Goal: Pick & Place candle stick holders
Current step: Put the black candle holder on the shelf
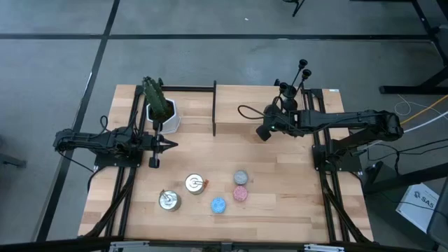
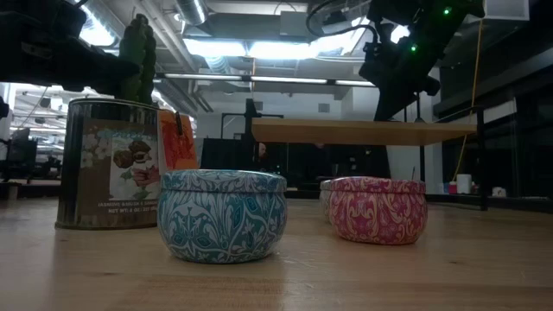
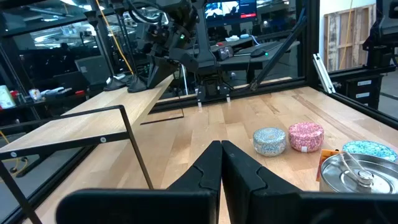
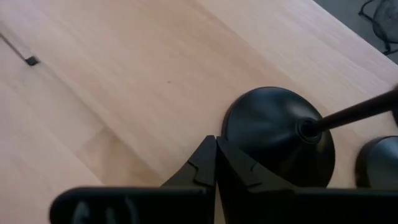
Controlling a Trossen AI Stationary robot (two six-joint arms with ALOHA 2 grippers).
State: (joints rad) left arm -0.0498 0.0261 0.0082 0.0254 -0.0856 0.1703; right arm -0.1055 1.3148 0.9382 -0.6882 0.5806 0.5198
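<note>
my right end effector hung over the raised shelf at the far side of the worktop, its fingers pressed together and holding nothing. through the right wrist camera its tips sat just beside the round black base of one of the candle stick holders, whose thin stem ran off toward the picture's edge; the rim of a second base showed next to it. from above, the candle stick holders stood grouped on the far right part of that shelf, close to my right arm's wrist, and i could not count them with certainty.

my left end effector waited high over the left side of the worktop, fingers also closed together with nothing between them, pointing toward the middle. a white pot with a green plant stood just behind it.

toward the near edge sat two silver tins and, to their right, the small round candle tins: a grey one, a pink one and a blue one, all well apart from the holders.
</note>
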